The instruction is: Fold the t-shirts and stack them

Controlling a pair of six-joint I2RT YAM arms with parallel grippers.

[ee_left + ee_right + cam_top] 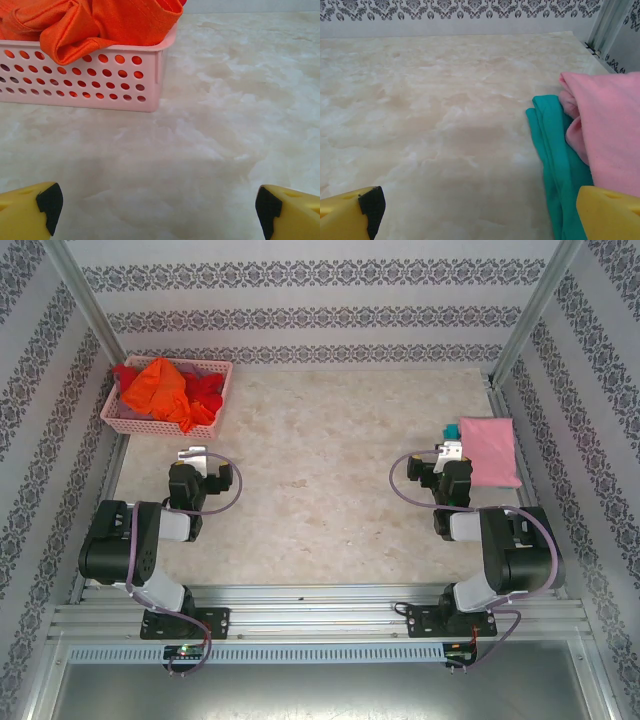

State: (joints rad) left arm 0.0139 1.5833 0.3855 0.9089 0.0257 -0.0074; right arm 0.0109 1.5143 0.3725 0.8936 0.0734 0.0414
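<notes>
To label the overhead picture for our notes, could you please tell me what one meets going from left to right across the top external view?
Pink plastic lattice basket → left arm's tool → right arm's tool → folded pink cloth t-shirt.

Bright, even, diffuse light. Faint soft shadows lie on the table (pixel 150 175) mid-frame in both wrist views. Fingers (pixel 25 210) at the lower corners look soft; the top view is slightly hazy.
</notes>
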